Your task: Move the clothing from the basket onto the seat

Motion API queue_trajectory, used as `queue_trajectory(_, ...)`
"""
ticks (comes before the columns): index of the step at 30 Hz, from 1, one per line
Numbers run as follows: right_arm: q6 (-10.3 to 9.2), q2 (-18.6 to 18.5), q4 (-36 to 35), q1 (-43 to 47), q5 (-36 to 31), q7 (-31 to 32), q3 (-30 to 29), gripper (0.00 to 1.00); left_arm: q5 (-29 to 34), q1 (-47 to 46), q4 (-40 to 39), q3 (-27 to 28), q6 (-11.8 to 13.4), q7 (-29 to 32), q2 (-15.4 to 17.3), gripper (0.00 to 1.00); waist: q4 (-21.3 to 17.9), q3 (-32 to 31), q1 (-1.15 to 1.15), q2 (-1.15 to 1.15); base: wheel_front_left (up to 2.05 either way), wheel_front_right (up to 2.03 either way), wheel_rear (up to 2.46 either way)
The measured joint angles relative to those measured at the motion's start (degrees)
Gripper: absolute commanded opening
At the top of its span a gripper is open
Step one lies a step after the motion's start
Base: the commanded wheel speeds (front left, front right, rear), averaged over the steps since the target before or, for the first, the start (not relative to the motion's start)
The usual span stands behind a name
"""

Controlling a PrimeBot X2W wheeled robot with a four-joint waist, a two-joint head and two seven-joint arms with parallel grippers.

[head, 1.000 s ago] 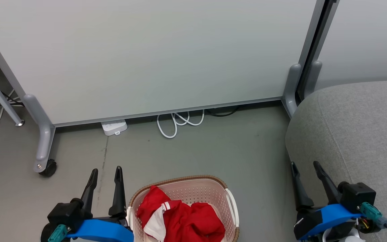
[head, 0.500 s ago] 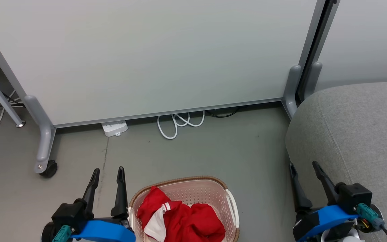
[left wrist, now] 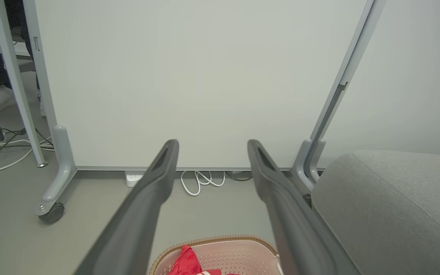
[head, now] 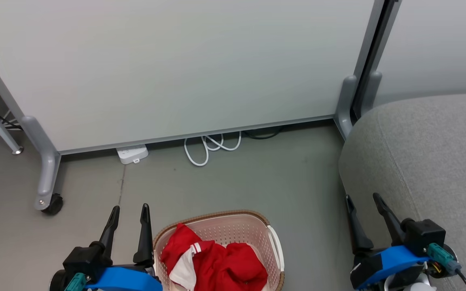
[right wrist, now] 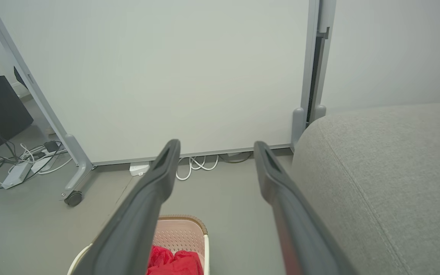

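Partition panel point(head: 176, 72), cable coil point(head: 210, 145), power strip point(head: 132, 153) beyond basket point(head: 237, 231); seat point(head: 427, 153) right.

Left gripper point(head: 130, 206) and right gripper point(head: 361, 195) hover, fingers point(head: 144, 230) parted.

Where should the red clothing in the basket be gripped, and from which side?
Grip the clothing at its raised fold on the left of the pile, coming down from above. The basket walls enclose it on all sides, so only the open top gives access. The left end effector, open beside the basket, looks nearest.
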Motion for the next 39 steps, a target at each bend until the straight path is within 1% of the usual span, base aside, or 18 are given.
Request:
queue_trajectory(4, -0.01, 0.0, -0.7, -1.3, 0.0, -0.1, 0.9, 1.0, 0.6, -0.2, 0.9, 0.2, -0.4, 0.0, 0.1, 1.0, -1.0, 2.0, 0.0, 0.0, 0.0, 0.0, 0.0)
queue_trajectory(6, 0.0, 0.0, -1.2, -2.7, 0.2, -0.2, 1.7, 1.0, 1.6, -1.0, 2.0, 0.2, -0.6, 0.0, 0.7, 1.0, -1.7, 3.4, 0.0, 0.0, 0.0, 0.0, 0.0)
queue_trajectory(9, 0.0, 0.0, -1.7, -4.9, 0.6, -0.6, 3.1, 1.0, 2.0, -2.9, 4.1, 0.9, -1.2, 0.0, 1.7, 1.0, -3.0, 6.2, 0.01, 0.0, 0.0, 0.0, 0.0)
queue_trajectory(13, 0.0, 0.0, -2.6, -8.0, 0.8, -1.3, 4.2, 1.0, 2.6, -6.1, 7.6, 1.7, -1.9, 0.0, 2.1, 1.0, -4.9, 10.9, 0.01, 0.0, 0.0, 0.0, 0.0)
queue_trajectory(22, 0.0, -0.1, -4.5, -16.1, 0.1, -2.5, 7.3, 1.0, 5.7, -15.5, 20.5, -0.2, -3.8, 0.0, 4.8, 1.0, -9.2, 23.4, 0.02, 0.0, 0.0, 0.0, 0.0)
queue_trajectory(27, 0.0, -0.1, -4.2, -18.9, 1.2, -3.4, 10.1, 1.0, 7.4, -20.7, 28.4, -1.8, -4.6, 0.5, 6.7, 1.0, -11.9, 29.7, 0.02, 0.0, 0.0, 0.0, 0.0)
queue_trajectory(30, 0.0, -0.1, -3.5, -20.1, 2.3, -4.3, 11.9, 1.0, 8.0, -23.0, 32.6, -2.0, -4.5, 1.1, 8.0, 1.0, -13.8, 32.8, 0.02, 0.0, 0.0, 0.0, 0.0)
queue_trajectory(35, 0.0, -0.1, -2.4, -21.3, 4.2, -5.6, 14.0, 1.0, 8.5, -25.8, 38.1, -1.6, -2.0, 2.0, 10.0, 1.0, -17.4, 36.5, 0.02, 0.0, 0.0, 0.0, 0.0)
queue_trajectory(39, 0.0, -0.1, -1.7, -22.4, 5.2, -6.2, 15.0, 1.0, 8.4, -28.0, 41.0, -0.6, 0.1, 2.4, 11.8, 1.0, -19.5, 39.1, 0.02, 0.0, 0.0, 0.0, 0.0)
